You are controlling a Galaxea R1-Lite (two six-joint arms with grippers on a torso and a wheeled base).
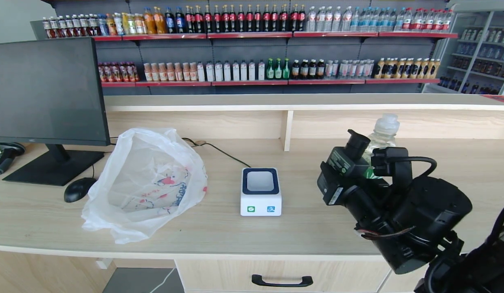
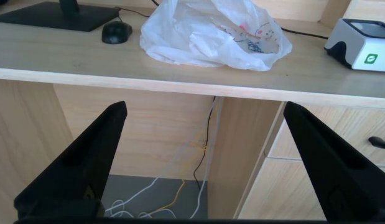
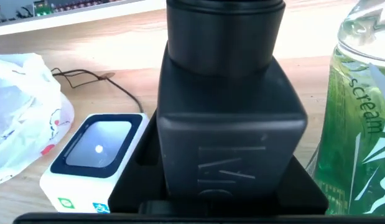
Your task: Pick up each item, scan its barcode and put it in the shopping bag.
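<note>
Right gripper sits over the right side of the counter, hard up against a clear bottle with a white cap and a green label. In the head view the bottle stands upright just behind the black gripper body. The gripper has not closed on it.

The right wrist view gives the close look: the green label just beside the black bottle held in the gripper, and farther off the white scanner with its dark-framed window facing up.

The left gripper hangs below the counter's front edge, spread wide with nothing between. Its camera takes in the wooden front panel under the counter and loose wires on the floor.

The scanner stands mid-counter, set back from the front edge, with a stretch of wood between it and the bottle. To its left, near but apart, the shopping bag slumps with its mouth open upward, and its lower folds reach close to the front edge. A mouse lies just beside the bag's far side, in front of the monitor stand. A cable runs along the counter behind the bag toward the scanner. At the back a raised ledge closes the counter off — beyond it are shelves of drinks.
</note>
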